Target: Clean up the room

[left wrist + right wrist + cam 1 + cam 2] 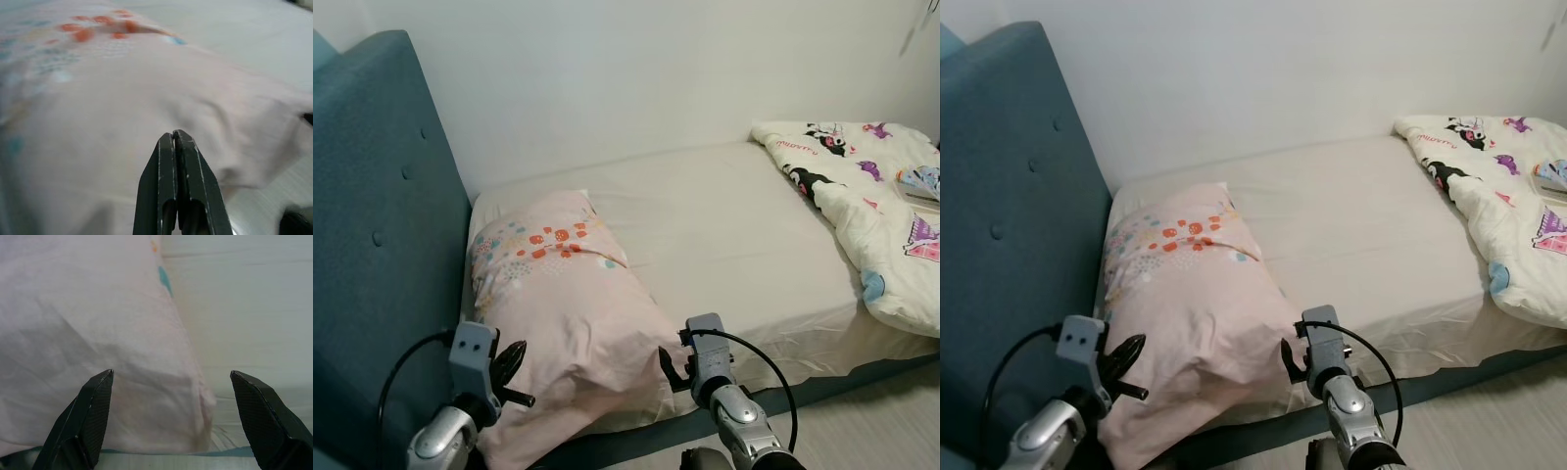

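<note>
A pink pillow [568,304] with orange and blue prints lies at the head of the bed, against the teal headboard [382,225]. Its near end hangs slightly over the mattress edge. My left gripper [514,370] is at the pillow's near left corner. In the left wrist view that gripper [173,136] is shut with nothing between the fingers, its tip close to the pink fabric [122,98]. My right gripper [672,364] is at the pillow's near right corner. There it [171,373] stands open, and the pillow's corner [161,396] lies between the spread fingers.
The mattress, in a white sheet [734,225], stretches to the right. A white duvet [871,206] with cartoon prints is bunched at the far right, with a small book-like item [920,184] on it. A white wall runs behind. Pale floor [862,421] shows at the lower right.
</note>
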